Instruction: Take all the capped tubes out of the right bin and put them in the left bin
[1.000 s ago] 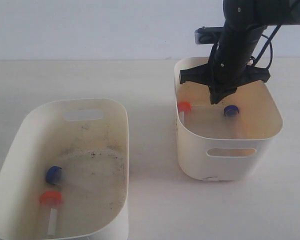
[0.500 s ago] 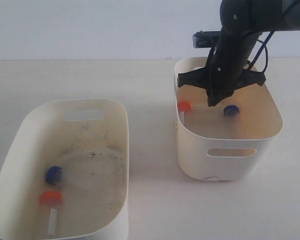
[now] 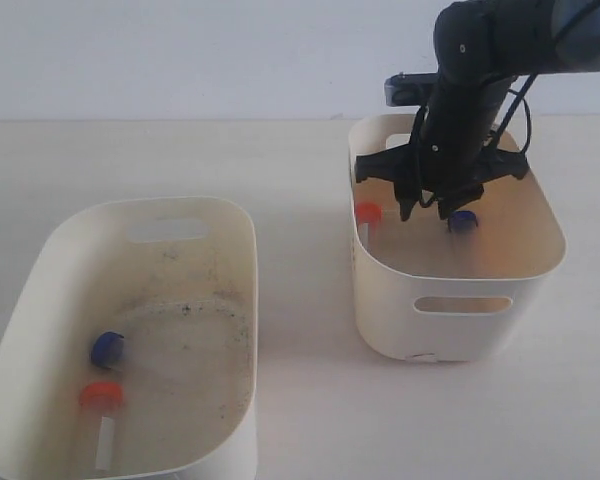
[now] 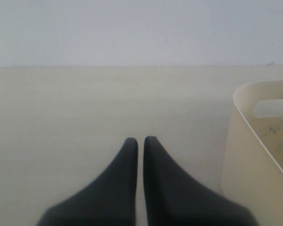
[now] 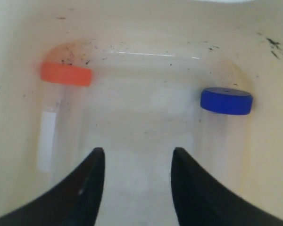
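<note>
Right wrist view: clear blue-capped tube point(image 5: 225, 101).

Right bin point(image 3: 460, 335): 1 orange-capped tube point(image 3: 368, 215) against its left wall, 1 blue-capped tube point(image 3: 463, 222) mid-floor. Speckled left bin point(image 3: 55, 270): 2 tubes point(image 3: 102, 410) lying front-left.

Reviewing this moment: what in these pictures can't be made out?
Exterior view: the right gripper hides part of the blue-capped tube in the right bin.
Exterior view: the left bin has its near wall cut off by the frame's bottom edge.
Left wrist view: the left gripper blocks the table beneath it.
</note>
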`<state>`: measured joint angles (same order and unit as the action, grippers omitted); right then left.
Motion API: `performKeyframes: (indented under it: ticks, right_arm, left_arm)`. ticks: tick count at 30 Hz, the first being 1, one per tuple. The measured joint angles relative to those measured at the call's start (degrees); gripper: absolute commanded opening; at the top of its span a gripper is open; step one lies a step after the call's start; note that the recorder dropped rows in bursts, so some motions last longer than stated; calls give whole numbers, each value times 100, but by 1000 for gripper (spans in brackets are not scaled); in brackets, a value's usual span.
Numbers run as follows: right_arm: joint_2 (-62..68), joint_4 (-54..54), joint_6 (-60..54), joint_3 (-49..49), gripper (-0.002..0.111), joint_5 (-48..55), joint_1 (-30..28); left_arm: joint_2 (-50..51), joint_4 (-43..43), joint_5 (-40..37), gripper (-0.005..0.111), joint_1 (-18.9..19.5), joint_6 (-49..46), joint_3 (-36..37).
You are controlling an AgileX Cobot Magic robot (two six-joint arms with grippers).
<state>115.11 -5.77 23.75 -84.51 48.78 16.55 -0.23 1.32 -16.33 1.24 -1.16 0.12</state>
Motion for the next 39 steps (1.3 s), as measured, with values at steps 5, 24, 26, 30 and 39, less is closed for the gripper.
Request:
performKeyframes:
  ticks: [5,24,26,30,39]
  right_arm:
    - [90,-45,32,0,68,113,0]
    - [94,-495,252,0,86,278,10]
    - [94,-533,307,0,86,278,10]
    - [94,-652,440,0,86,300,10]
    - [263,-792,575,-18,86,552,54]
  left_arm:
    - [0,0,0,4,0,0,0]
    - [0,0,0,4,0,0,0]
    - [0,0,0,4,0,0,0]
    - [0,0,0,4,0,0,0]
    - [0,0,0,4,0,0,0]
